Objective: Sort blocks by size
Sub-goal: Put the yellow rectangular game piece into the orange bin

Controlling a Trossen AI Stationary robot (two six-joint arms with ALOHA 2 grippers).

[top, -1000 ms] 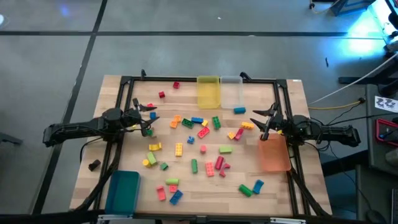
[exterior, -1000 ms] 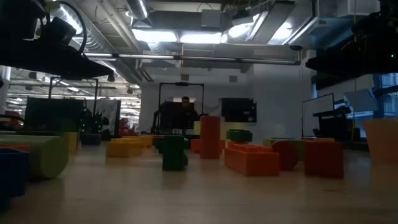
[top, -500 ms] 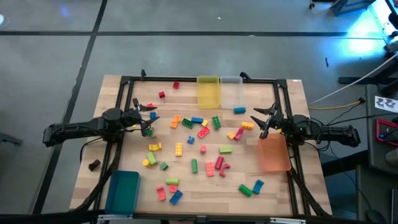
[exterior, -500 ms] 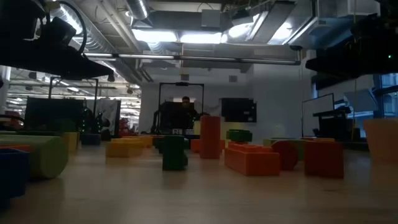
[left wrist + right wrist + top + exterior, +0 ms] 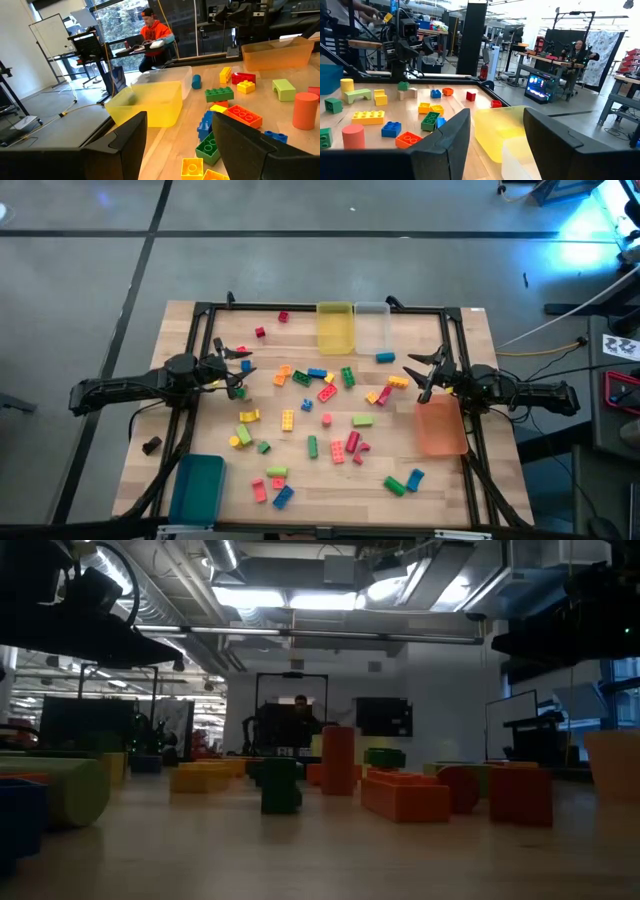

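You have the blocks (image 5: 330, 415) scattered loose across the middle of the wooden table (image 5: 155, 420), with none of them in the yellow bin (image 5: 335, 328) or the clear bin (image 5: 372, 326) at the far edge, the orange bin (image 5: 440, 427) at the right or the teal bin (image 5: 198, 488) at the near left. Your left gripper (image 5: 238, 370) hovers at the left side of the table with its fingers partly open and nothing between them, just beside the leftmost blocks. Your right gripper (image 5: 418, 373) hangs at the right side just beyond the orange bin's far end, its fingers parted and empty, near the yellow and orange blocks there.
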